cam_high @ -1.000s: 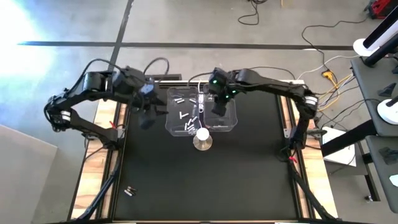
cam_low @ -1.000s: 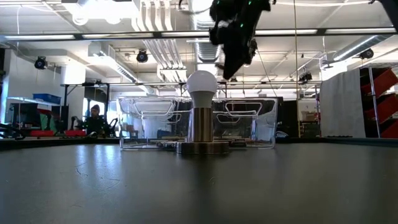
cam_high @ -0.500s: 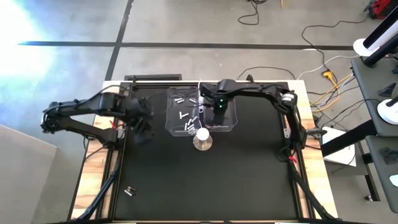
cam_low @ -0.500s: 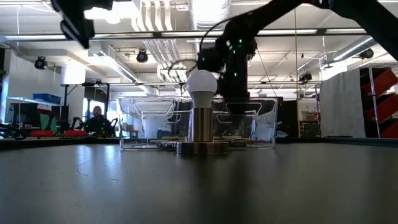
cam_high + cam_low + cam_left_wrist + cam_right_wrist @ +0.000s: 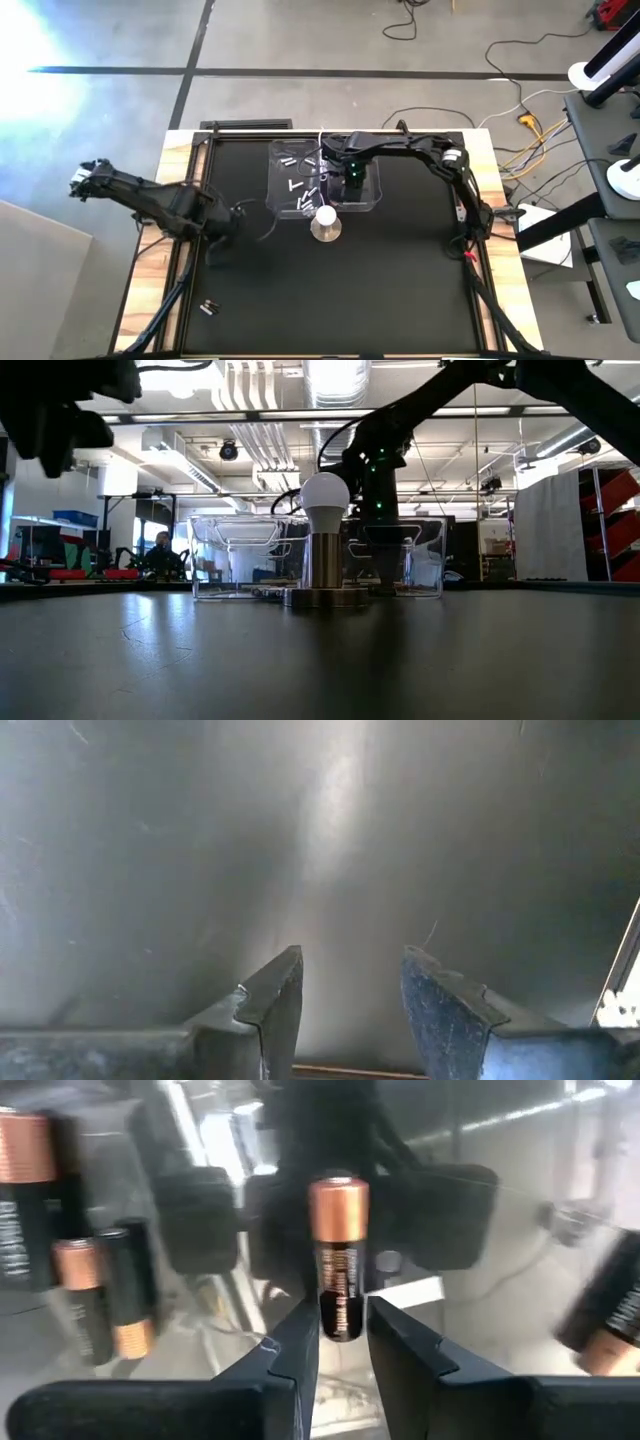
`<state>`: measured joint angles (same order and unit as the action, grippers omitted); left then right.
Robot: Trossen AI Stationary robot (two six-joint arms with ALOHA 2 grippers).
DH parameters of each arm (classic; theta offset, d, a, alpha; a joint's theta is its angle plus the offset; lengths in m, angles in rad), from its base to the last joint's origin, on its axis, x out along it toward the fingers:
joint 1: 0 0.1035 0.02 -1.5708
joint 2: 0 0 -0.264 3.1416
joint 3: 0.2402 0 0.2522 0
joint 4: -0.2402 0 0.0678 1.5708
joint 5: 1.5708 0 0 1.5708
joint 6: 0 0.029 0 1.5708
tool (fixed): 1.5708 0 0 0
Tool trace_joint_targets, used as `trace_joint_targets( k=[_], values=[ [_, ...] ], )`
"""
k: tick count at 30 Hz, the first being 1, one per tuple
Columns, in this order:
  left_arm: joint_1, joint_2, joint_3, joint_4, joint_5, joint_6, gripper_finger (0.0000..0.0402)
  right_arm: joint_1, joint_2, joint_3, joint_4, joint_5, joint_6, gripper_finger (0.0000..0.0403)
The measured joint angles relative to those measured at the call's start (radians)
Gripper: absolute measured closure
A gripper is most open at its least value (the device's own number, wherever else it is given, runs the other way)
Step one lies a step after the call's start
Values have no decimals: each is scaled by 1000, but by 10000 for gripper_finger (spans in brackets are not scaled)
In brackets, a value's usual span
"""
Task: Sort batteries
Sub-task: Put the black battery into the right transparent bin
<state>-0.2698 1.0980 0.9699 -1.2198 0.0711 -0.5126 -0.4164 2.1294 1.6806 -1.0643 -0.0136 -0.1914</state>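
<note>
Since a second ago the right gripper [image 5: 340,1342] has dropped into the right-hand clear bin [image 5: 372,193], while the left gripper [image 5: 350,1010] has swung to the table's left edge, fingers apart and empty. The right fingers pinch a dark copper-topped battery [image 5: 338,1255] among other dark cells: a placing step. Next, I judge, it must let go cleanly and lift straight out.

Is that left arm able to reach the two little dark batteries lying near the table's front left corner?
Probably yes. The left gripper hangs over bare black mat on the table's left side, jaws apart and empty, and nothing lies between it and the two small dark batteries near the front left corner.
</note>
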Motion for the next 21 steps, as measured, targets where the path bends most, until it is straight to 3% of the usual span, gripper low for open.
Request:
trace_joint_targets(
  k=[7, 21],
  values=[
    [-127, 12, -48, 16, 25, -56, 251, -1, -77, 2, -2, 128, 5, 312],
    [-339, 134, -64, 182, 25, 6, 251, 45, -451, 1, 24, 146, 73, 204]
  ],
)
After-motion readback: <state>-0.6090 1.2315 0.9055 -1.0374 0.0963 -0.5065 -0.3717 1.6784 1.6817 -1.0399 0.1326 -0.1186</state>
